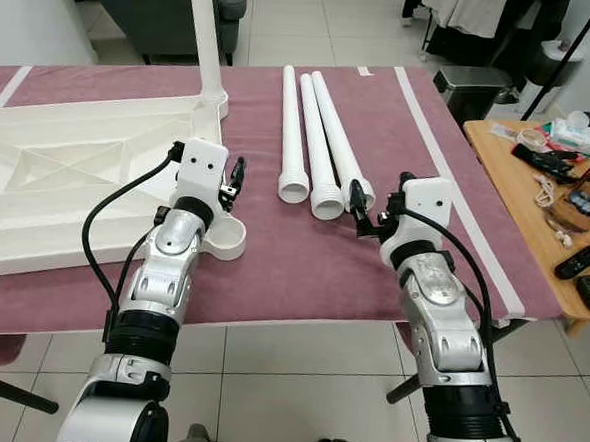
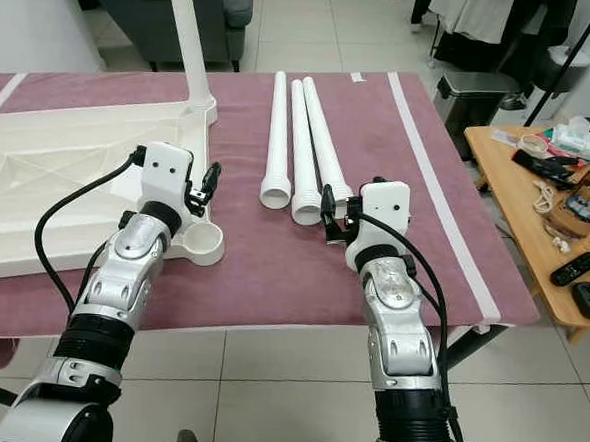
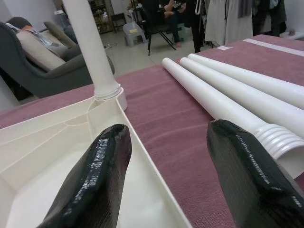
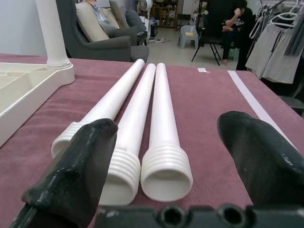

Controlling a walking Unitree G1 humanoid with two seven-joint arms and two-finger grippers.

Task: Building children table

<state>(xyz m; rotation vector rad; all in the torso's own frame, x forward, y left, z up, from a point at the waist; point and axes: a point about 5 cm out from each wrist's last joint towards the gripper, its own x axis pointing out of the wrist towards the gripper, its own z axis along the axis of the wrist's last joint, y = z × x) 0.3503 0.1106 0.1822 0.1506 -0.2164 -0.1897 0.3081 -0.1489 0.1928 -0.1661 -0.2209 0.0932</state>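
Note:
A white children's tabletop (image 1: 68,167) lies upside down on the maroon-covered table, at the left. One white leg (image 1: 208,35) stands upright in its far corner socket. An empty round socket (image 1: 230,240) sits at the near corner. Three loose white legs (image 1: 320,142) lie side by side on the cloth, threaded ends toward me. My left gripper (image 1: 235,182) hovers open over the tabletop's near right edge, just above the empty socket. My right gripper (image 1: 362,207) is open just in front of the rightmost leg's threaded end (image 4: 166,173), with nothing between its fingers.
A wooden side table (image 1: 536,211) with remotes and clutter stands close on the right. A grey armchair (image 1: 158,2) and a metal bin (image 1: 474,87) stand beyond the table. A person sits on a chair (image 4: 228,23) far behind. The table's near edge is at my arms.

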